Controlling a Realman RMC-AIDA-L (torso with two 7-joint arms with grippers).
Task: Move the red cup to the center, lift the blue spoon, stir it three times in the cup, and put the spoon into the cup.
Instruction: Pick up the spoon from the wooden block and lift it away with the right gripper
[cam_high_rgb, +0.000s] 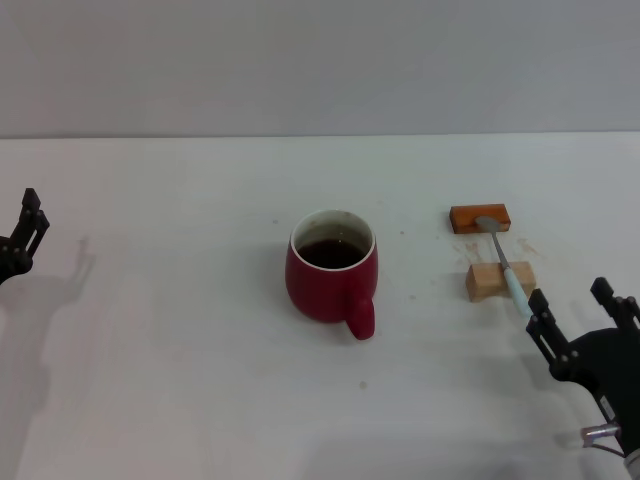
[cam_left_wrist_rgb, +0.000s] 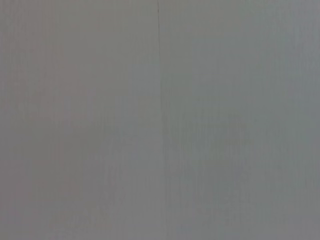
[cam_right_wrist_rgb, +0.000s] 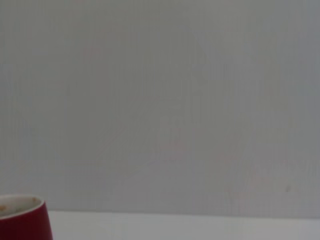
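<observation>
Looking down, we find the red cup (cam_high_rgb: 332, 265) mid-table, and the blue spoon (cam_high_rgb: 508, 271) at its three o'clock, propped across two blocks (cam_high_rgb: 488, 248), long axis near twelve-to-six. Our right tool (cam_high_rgb: 583, 306), released, sits just at the handle's four o'clock; our left tool (cam_high_rgb: 22, 238), also released and empty, is parked far off.

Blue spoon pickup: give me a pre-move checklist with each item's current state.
1. Cup near table centre, upright: ok.
2. Spoon reachable, lying across the orange block and the wooden block, handle toward the robot: ok.
3. Right gripper open, empty, just short of the handle's end: ok.
4. Left gripper parked at the table's left edge, away from the cup: ok.
5. Cup holds dark liquid; spill risk when stirring: not ok.
6. Spoon seen from right wrist view: not ok, only the cup's rim shows.
</observation>
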